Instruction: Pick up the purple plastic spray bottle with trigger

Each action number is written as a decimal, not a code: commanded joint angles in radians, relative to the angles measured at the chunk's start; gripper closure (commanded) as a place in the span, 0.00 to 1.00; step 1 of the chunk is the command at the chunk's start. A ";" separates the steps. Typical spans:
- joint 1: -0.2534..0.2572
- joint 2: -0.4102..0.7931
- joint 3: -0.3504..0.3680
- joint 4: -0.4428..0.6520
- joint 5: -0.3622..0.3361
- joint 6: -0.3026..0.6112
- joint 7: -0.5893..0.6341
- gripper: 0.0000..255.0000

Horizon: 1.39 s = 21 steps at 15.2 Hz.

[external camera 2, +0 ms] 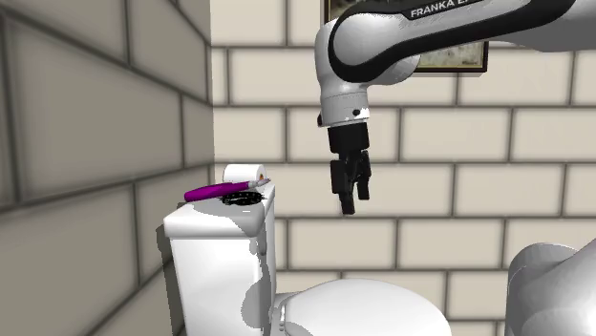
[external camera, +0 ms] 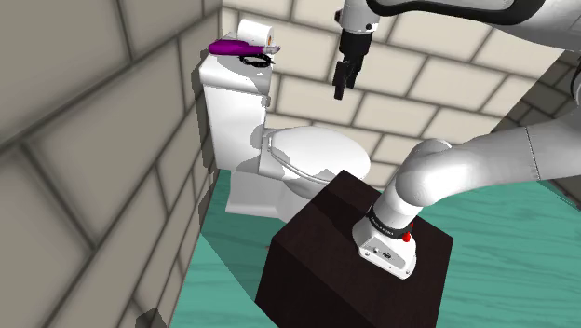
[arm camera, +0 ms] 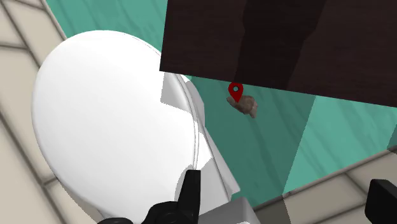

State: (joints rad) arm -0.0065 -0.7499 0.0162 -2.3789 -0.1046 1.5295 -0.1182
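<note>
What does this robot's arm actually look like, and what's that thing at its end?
The arm is smooth, rounded white segments with dark joints; white FRANKA lettering runs along a dark band. Its end carries an all-black gripper with two slim fingers. A small red spot marks the base.

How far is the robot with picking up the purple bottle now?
Done: nothing visible yet; the purple bottle lies on its side on the toilet tank, beside a paper roll. In hand: the claw hangs open in the air over the toilet lid, apart from the bottle. Left: reach the tank, close on the bottle, lift it.
</note>
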 commanded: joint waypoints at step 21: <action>0.006 0.754 0.050 0.689 -0.121 0.134 -0.014 0.00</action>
State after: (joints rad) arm -0.0022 -0.0430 0.0630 -1.7432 -0.2174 1.6659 -0.1315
